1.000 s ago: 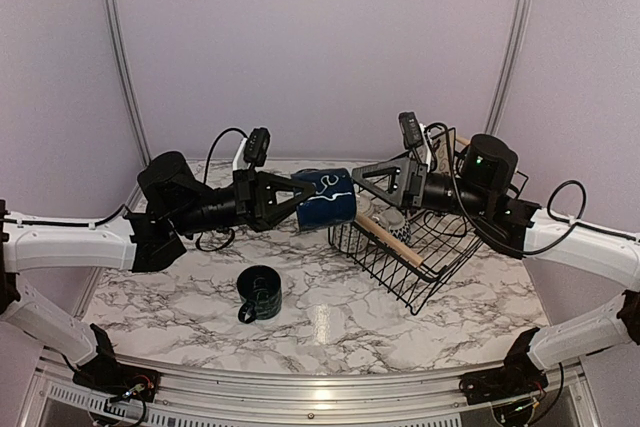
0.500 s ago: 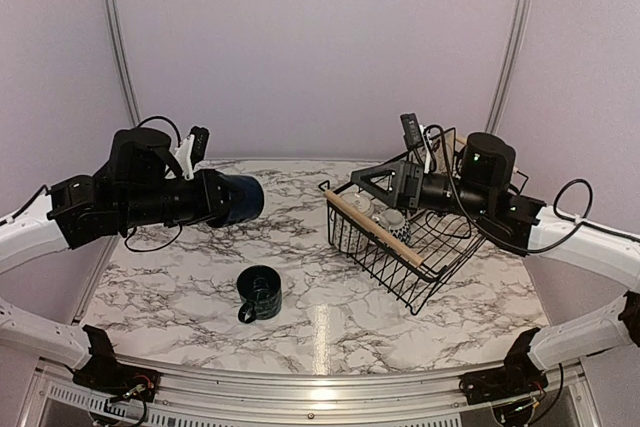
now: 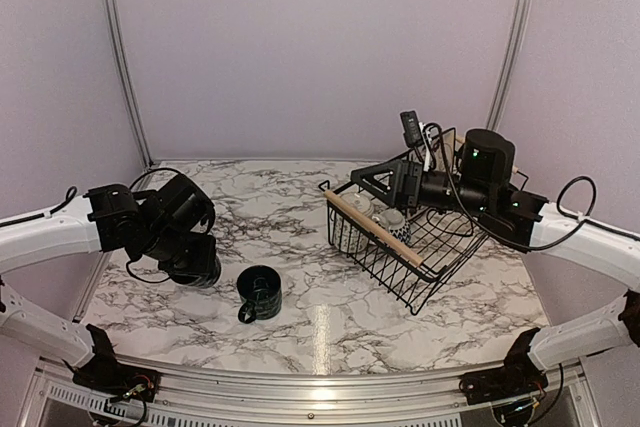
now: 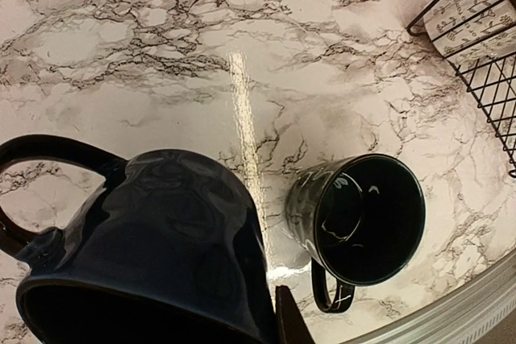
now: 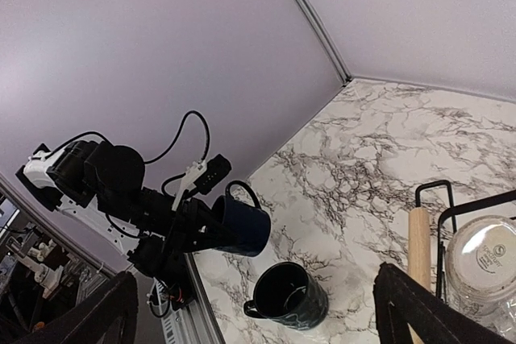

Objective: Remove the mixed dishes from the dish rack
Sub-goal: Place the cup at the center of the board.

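The dish rack [image 3: 385, 267], beneath the wide-open right jaws, holds a white patterned mug [image 4: 472, 6] and an upturned bowl [image 5: 482, 257]. The left jaws grip an empty dark mug [image 4: 153, 247]. A second dark mug [image 3: 260, 292], also empty, stands on the desk [image 3: 330, 327] just beside them.

The left pincer [image 5: 214, 230] grips a blue mug [image 5: 244, 230] near a black mug [image 5: 288, 296] on the marble table [image 5: 363, 159].
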You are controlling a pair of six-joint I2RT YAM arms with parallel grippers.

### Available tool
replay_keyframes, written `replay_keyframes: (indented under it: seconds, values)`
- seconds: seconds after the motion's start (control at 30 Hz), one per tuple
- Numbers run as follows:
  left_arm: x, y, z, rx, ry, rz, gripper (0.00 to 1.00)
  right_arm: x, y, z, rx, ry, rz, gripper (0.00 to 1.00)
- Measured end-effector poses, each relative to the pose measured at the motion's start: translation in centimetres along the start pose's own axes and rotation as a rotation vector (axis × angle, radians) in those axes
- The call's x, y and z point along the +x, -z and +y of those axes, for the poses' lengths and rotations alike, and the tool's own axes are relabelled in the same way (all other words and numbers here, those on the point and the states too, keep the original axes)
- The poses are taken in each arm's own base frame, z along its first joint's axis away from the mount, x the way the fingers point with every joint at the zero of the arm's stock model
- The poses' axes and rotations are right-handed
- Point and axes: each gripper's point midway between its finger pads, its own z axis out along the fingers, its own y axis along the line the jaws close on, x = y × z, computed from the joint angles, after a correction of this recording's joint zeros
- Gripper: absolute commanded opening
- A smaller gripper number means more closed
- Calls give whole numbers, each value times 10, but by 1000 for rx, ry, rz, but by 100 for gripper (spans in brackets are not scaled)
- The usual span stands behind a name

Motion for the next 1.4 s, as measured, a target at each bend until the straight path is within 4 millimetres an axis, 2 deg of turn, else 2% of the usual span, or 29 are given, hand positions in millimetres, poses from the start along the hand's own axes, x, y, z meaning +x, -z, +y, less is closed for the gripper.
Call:
replay_keyframes:
  seconds: [0.2, 0.4, 0.83, 0.93, 1.23, 1.4]
  values:
    - [27, -20, 10, -55, -23, 112, 0, 1, 1, -4, 24, -2, 1, 98]
    - [48, -35, 7, -67, -47, 193, 0, -7, 8, 1, 30, 12, -28, 99]
    - [68, -56, -3, -88, -99, 263, 1, -7, 9, 1, 34, 11, -29, 98]
    - [69, -57, -3, -92, -103, 268, 3, -7, 9, 1, 34, 11, -29, 99]
    - [66, -58, -4, -89, -109, 253, 26, -4, 9, -2, 48, 10, -19, 99]
    - [66, -58, -5, -86, -113, 250, 31, 0, 10, -7, 73, 14, -3, 98]
